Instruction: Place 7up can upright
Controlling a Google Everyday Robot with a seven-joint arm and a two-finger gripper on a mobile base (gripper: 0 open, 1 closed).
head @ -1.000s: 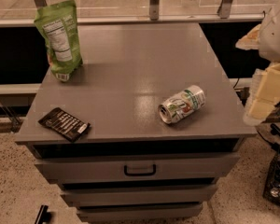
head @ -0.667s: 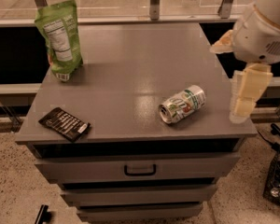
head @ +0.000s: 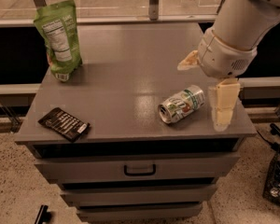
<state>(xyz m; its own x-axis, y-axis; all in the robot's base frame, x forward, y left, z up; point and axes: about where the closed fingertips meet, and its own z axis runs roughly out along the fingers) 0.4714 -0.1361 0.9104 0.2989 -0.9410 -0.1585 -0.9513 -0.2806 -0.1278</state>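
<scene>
My cream fingers (head: 223, 105) stand wide apart and hold nothing. My gripper (head: 203, 91) hangs just right of the whitish-silver, green-banded 7up can (head: 181, 105), which lies on its side on the grey cabinet top (head: 121, 78), its long axis running diagonally from front left to back right.

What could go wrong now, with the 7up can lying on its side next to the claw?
1. The 7up can lies near the front right corner of the cabinet top. A nudge from the claw, which hangs open just to its right, could roll it over the edge.
2. The can's round, shiny body may slip out of the grasp while it is being tipped upright.
</scene>
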